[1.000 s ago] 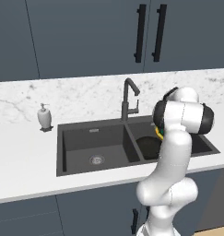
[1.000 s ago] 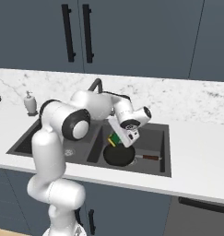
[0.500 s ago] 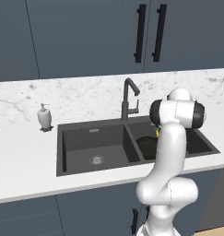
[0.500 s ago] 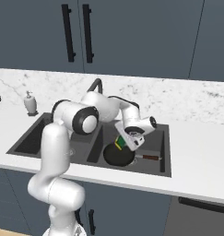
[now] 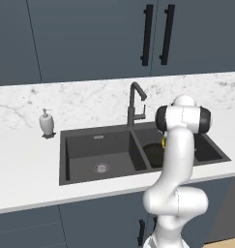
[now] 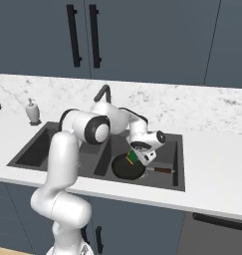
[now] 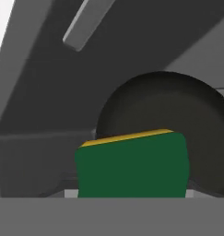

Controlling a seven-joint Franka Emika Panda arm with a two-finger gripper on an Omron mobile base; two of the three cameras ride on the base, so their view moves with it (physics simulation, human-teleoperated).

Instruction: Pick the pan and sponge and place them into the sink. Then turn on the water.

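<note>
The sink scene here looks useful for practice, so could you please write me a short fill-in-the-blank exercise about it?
1. The pan lies in the ____ basin of the sink, as seen from the right base view.
2. The pincer holds the sponge above the ____.
3. The sponge's top face is ____ over a yellow layer.
4. The soap dispenser stands on the ____, left of the sink.

Missing words: right; pan; green; counter

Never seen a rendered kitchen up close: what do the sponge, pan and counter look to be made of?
Sponge: soft foam, probably; matte green scouring face over a thin yellow layer.
Pan: dark metal, likely non-stick; flat black and unshiny, with a reddish, perhaps wooden, handle.
Counter: a smooth material; plain white without veins.
</note>
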